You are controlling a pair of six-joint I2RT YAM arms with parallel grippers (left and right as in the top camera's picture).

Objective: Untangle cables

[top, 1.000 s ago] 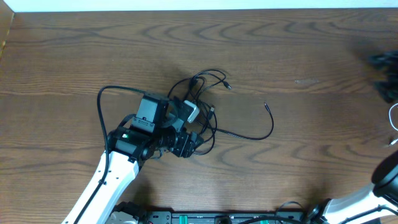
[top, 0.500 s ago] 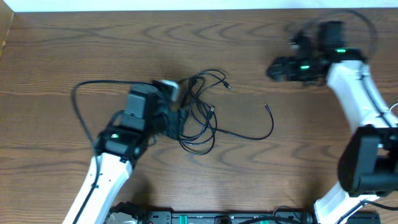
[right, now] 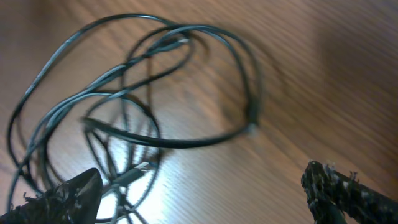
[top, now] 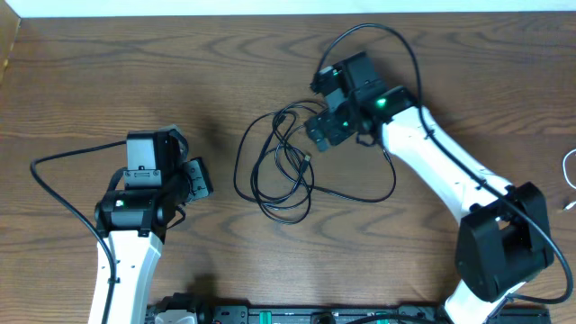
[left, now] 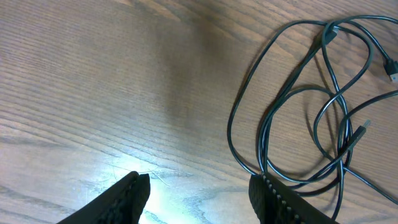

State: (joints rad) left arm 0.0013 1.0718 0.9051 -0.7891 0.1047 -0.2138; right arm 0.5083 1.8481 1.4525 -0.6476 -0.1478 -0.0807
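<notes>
A loose tangle of thin black cables (top: pixel 279 168) lies mid-table, with one strand trailing right to a plug end (top: pixel 384 152). My left gripper (top: pixel 199 177) sits to the left of the tangle, apart from it. In the left wrist view its jaws (left: pixel 198 183) are open over bare wood, and the cable loops (left: pixel 323 106) lie to the upper right, just past the right finger. My right gripper (top: pixel 320 126) hovers at the tangle's upper right. In the right wrist view it (right: pixel 202 177) is wide open and empty, the blurred cables (right: pixel 124 106) lying towards its left finger.
A light cord (top: pixel 568 169) curls at the table's right edge. The left arm's own thick black wire (top: pixel 63 164) loops out to the left. A black rail (top: pixel 315 315) runs along the front edge. A white strip borders the table's far edge.
My left gripper has drawn back to the left, off the tangle, and its jaws have narrowed a little. The right arm swung in from the right to the tangle's upper side. The cable loops now lie spread out.
</notes>
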